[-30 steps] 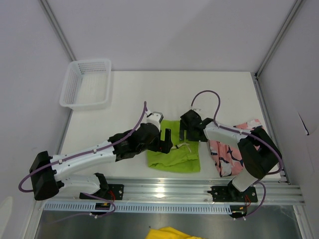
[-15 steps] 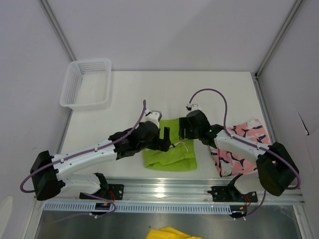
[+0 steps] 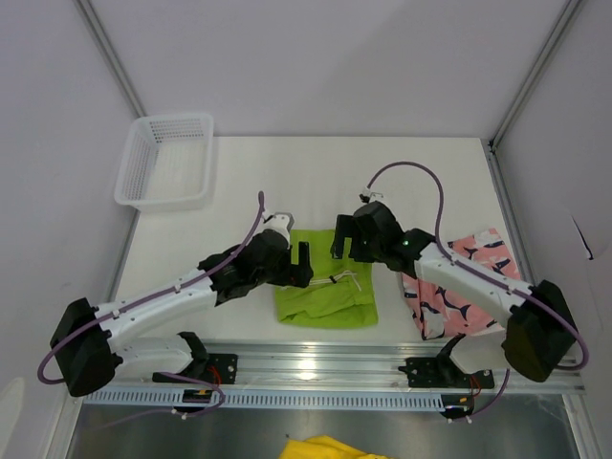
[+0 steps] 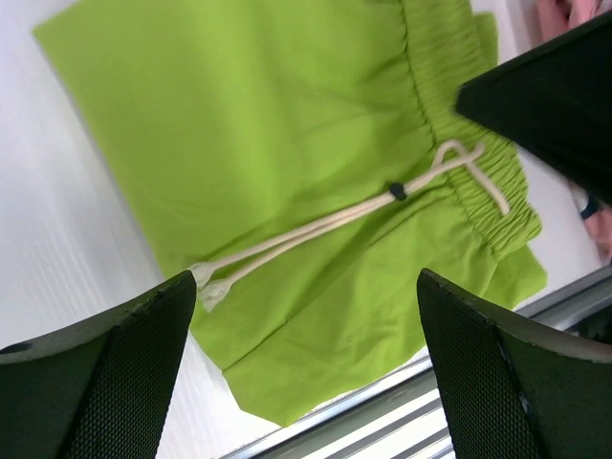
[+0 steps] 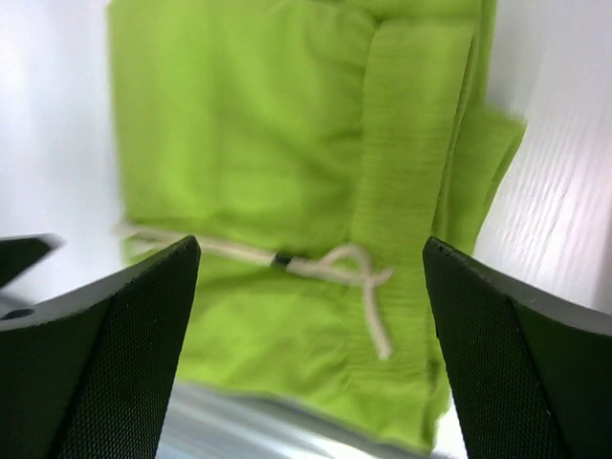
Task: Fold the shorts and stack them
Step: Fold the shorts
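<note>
The lime green shorts (image 3: 325,295) lie folded on the table near the front edge, white drawstring on top. They fill the left wrist view (image 4: 287,163) and the right wrist view (image 5: 268,172). My left gripper (image 3: 304,260) hovers open and empty over their left top edge, and is open in its own view (image 4: 306,368). My right gripper (image 3: 348,246) hovers open and empty over their top right edge, and is open in its own view (image 5: 311,349). The pink shark-print shorts (image 3: 457,285) lie spread at the right, partly under my right arm.
A white mesh basket (image 3: 164,161) stands at the back left corner of the table. The metal rail (image 3: 316,361) runs along the front edge just below the green shorts. The right gripper's black body (image 4: 550,105) shows in the left wrist view.
The green shorts ended up slightly further left. Both grippers have moved slightly to the left over the shorts, the right one also rising, and the right arm has stretched out further left.
</note>
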You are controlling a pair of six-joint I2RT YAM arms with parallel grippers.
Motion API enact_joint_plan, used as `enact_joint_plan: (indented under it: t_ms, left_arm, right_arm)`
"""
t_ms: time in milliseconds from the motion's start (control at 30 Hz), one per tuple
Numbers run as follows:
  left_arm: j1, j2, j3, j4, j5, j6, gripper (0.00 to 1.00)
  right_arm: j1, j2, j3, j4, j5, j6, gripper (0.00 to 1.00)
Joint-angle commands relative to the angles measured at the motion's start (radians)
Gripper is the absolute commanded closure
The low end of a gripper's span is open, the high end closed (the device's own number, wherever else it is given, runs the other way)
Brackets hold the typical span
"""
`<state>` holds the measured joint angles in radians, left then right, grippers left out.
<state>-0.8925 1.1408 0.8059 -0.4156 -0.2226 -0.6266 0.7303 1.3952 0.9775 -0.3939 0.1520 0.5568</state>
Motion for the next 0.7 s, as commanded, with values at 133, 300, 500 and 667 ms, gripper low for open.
enact_joint_plan:
  t_ms: [133, 300, 500, 667]
  left_arm:
    - [0.001, -0.085, -0.164, 0.144, 0.150, 0.033, 0.08]
    - [-0.036, -0.153, -0.247, 0.184, 0.170, -0.005, 0.18]
    - [-0.101, -0.159, -0.300, 0.225, 0.155, -0.054, 0.31]
    - [-0.178, -0.113, -0.333, 0.258, 0.124, -0.110, 0.36]
  right_arm:
    - [0.145, -0.277, -0.135, -0.174, 0.159, 0.716, 0.01]
    - [0.398, -0.380, -0.212, -0.302, 0.349, 1.153, 0.01]
    - [0.587, -0.299, -0.232, -0.329, 0.412, 1.463, 0.00]
    - [0.659, -0.207, -0.266, -0.261, 0.432, 1.641, 0.00]
